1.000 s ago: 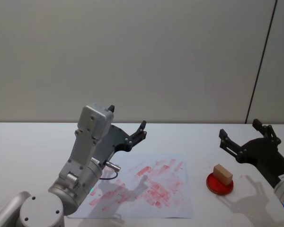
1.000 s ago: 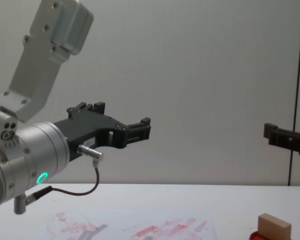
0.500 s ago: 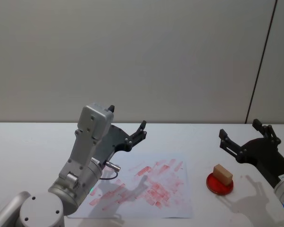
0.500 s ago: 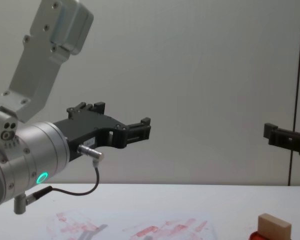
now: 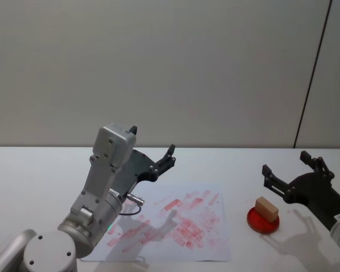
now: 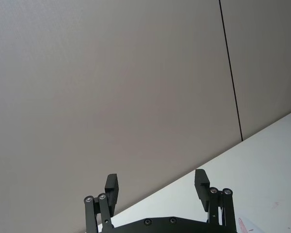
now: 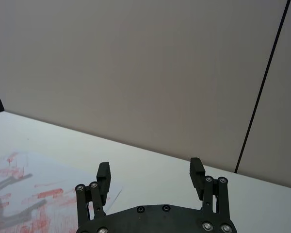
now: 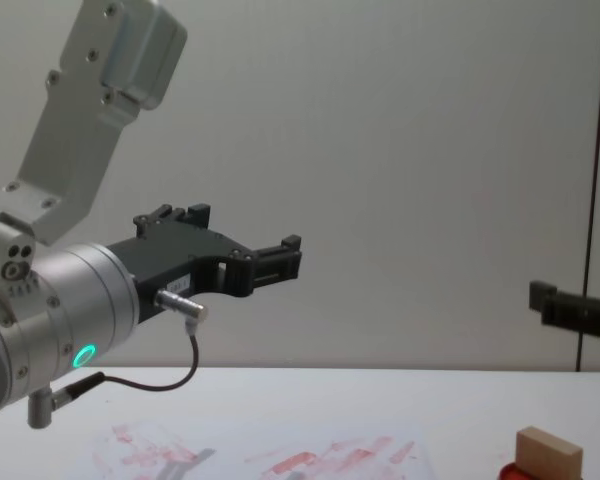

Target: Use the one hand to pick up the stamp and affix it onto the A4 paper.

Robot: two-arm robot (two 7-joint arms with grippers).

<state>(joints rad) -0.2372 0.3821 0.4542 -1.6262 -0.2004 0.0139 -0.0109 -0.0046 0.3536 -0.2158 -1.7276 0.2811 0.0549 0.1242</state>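
Note:
The stamp (image 5: 266, 208), a small tan wooden block, stands on a round red ink pad (image 5: 263, 222) at the right of the table; in the chest view the stamp (image 8: 549, 452) sits low at the right edge. The A4 paper (image 5: 175, 224), smeared with red marks, lies at the table's middle. My right gripper (image 5: 285, 163) hovers open in the air just above and behind the stamp, apart from it, with nothing between its fingers (image 7: 104, 171). My left gripper (image 5: 153, 141) hangs open and empty above the paper's left part.
The white table (image 5: 34, 170) runs to a plain grey wall, with a dark vertical seam (image 5: 311, 79) at the right. The left arm's silver body (image 5: 107, 181) and its cable (image 8: 170, 385) stand over the paper's near left corner.
My right gripper has dropped a little toward the stamp, still open. The left arm, stamp and paper have not moved.

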